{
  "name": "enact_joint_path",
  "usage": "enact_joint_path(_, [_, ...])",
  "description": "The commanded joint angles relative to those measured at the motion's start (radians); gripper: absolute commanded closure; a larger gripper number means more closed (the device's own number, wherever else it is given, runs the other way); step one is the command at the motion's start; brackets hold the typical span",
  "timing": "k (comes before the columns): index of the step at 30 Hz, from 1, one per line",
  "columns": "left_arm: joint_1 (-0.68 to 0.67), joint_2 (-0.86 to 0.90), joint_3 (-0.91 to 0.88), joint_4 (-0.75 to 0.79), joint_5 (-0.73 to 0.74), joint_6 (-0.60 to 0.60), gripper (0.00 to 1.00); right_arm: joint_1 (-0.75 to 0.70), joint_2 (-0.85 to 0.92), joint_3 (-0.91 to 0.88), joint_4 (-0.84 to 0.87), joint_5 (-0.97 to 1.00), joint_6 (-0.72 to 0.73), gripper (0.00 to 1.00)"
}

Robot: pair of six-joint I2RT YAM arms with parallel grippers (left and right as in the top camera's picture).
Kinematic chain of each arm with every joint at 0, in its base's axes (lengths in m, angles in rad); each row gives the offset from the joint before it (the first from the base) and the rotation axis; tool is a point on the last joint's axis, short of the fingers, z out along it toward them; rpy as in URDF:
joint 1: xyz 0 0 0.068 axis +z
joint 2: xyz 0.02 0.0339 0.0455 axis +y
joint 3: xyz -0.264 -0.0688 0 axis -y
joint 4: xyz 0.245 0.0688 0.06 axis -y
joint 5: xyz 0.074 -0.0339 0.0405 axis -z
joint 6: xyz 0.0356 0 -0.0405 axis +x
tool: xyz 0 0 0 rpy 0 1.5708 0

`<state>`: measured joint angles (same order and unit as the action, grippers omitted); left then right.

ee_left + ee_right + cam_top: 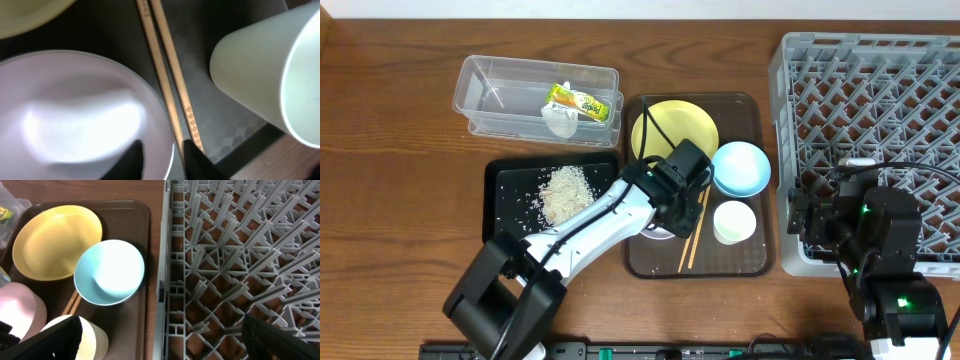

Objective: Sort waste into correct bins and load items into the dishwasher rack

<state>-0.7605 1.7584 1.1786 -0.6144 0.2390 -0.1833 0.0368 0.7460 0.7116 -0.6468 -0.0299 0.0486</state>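
Observation:
My left gripper (665, 222) (162, 145) is partly open over the rim of the white bowl (75, 115), one finger inside and one outside. The bowl sits on the brown serving tray (760, 262) and also shows in the right wrist view (20, 310). Wooden chopsticks (692, 235) (170, 75) lie right beside it, then the pale cup (734, 222) (265, 65). The yellow plate (675, 128) (57, 242) and light blue bowl (740, 167) (110, 272) are on the same tray. My right gripper (812, 215) (160, 330) is open and empty over the left edge of the grey dishwasher rack (870, 100) (240, 255).
The clear tub (510, 90) at the back left holds the snack wrapper (577, 101) and the white scrap (558, 120). The black tray (505, 200) in front of it holds rice crumbs (565, 192). My left arm stretches across the black tray.

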Motion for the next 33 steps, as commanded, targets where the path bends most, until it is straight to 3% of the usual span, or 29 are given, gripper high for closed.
enact_joint_path(1, [0.027, -0.040, 0.033, -0.005, -0.023, -0.005, 0.60, 0.010, -0.002, 0.018, -0.001, -0.004, 0.009, 0.01])
enact_joint_path(7, [0.053, -0.146, 0.047, 0.059, -0.011, -0.005, 0.47, 0.010, -0.002, 0.018, 0.000, 0.002, 0.005, 0.01])
enact_joint_path(14, [0.011, -0.134, 0.039, 0.179, 0.094, -0.006, 0.47, 0.010, -0.002, 0.018, -0.001, 0.007, 0.005, 0.01])
enact_joint_path(21, [-0.065, -0.008, 0.035, 0.191, 0.089, -0.010, 0.48, 0.010, -0.002, 0.018, -0.006, 0.007, 0.006, 0.01])
enact_joint_path(29, [-0.064, 0.062, 0.036, 0.190, 0.090, -0.010, 0.94, 0.010, -0.002, 0.018, -0.021, 0.006, 0.006, 0.01])
enact_joint_path(33, [-0.016, 0.003, 0.040, 0.169, 0.094, -0.023, 0.94, 0.010, -0.002, 0.018, -0.003, 0.006, 0.006, 0.01])
